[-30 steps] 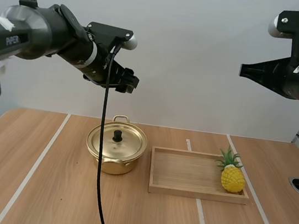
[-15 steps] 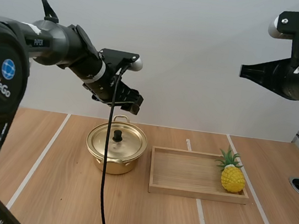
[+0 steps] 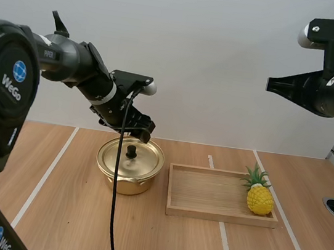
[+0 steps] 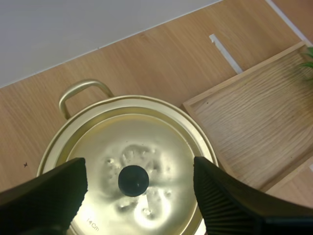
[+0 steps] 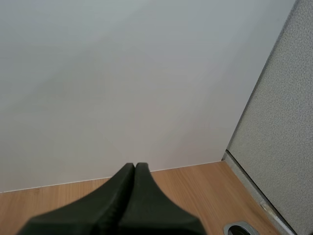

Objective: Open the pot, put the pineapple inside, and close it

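Two fingers (image 4: 222, 203) of the left hand (image 4: 138, 170) stand apart above the knob (image 4: 133, 179) of the pot (image 4: 80, 91) lid (image 4: 164, 142).

Pot (image 3: 122, 185) and lid (image 4: 151, 142): polished gold-coloured metal, glossy. Knob (image 4: 133, 179): matt black. Tray (image 3: 219, 217): pale grained wood. Table (image 3: 49, 208): smooth wood-look top.

Gold-coloured pot (image 3: 128, 168), upright on the bench (image 3: 68, 210), directly beneath my left gripper (image 4: 139, 171). Its lid (image 4: 146, 142) is seated flat and closed. The lid's black knob (image 4: 133, 179) sits between that gripper's spread fingers, which are apart from it. A loop handle (image 4: 80, 90) shows on the pot's far side. The pineapple (image 3: 260, 197), small and yellow with a green crown, stands upright well to that gripper's right.
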You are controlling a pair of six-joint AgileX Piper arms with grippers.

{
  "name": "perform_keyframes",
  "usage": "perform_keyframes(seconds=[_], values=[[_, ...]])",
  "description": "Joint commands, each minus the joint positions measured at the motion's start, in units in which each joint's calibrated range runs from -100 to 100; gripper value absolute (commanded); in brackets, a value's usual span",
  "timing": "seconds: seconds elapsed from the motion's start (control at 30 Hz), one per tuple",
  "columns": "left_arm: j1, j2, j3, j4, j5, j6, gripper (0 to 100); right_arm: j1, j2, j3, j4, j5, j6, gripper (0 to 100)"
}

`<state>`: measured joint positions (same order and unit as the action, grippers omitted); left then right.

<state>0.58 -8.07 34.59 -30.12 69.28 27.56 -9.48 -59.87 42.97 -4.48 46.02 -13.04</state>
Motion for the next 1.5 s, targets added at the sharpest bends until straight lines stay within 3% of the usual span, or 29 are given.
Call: perform_keyframes(seconds=[0.0,1.47], values=[[-0.20,0.12,2.08,0.83,-4.99,0.56,100,-0.25,-0.30,-0.02,0.35,-0.44,0.00,0],[-0.20,7.44,3.92,-5.50,-9.71,6.18,100,-0.25,-0.30,-0.02,2.31,3.51,-0.37,0]])
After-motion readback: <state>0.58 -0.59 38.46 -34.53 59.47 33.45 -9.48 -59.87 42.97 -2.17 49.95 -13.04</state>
